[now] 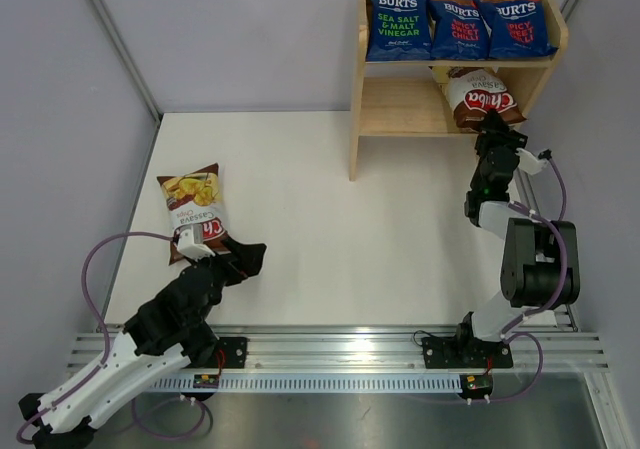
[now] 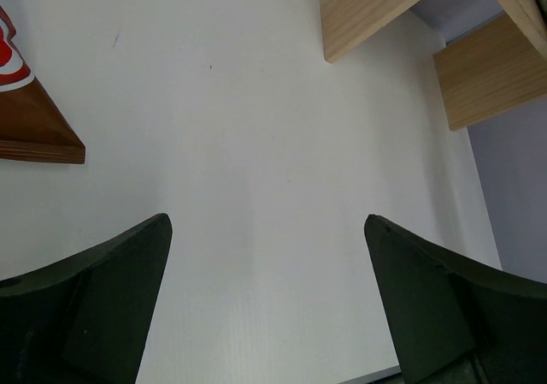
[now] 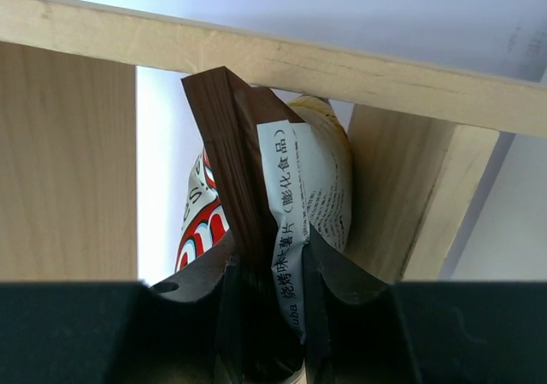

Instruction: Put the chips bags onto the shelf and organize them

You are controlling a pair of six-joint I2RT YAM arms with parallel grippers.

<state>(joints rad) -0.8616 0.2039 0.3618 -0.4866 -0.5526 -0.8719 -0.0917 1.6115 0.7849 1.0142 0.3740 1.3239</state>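
Note:
Three dark blue BURTS bags (image 1: 460, 24) stand side by side on the top tier of the light wood shelf (image 1: 400, 109). My right gripper (image 1: 492, 121) is shut on the bottom edge of a brown-white Chuba bag (image 1: 478, 97), which sits in the right end of the lower tier; in the right wrist view the bag (image 3: 282, 196) is pinched between the fingers (image 3: 342, 277). A second Chuba bag (image 1: 192, 209) lies flat on the table at the left. My left gripper (image 1: 250, 259) is open and empty just right of its lower end; only the bag's corner (image 2: 30, 119) shows in the left wrist view.
The shelf's left side panel (image 1: 355, 139) stands at the table's back middle. A metal rail (image 1: 340, 354) runs along the near edge with both arm bases. Grey walls close in the left and right sides.

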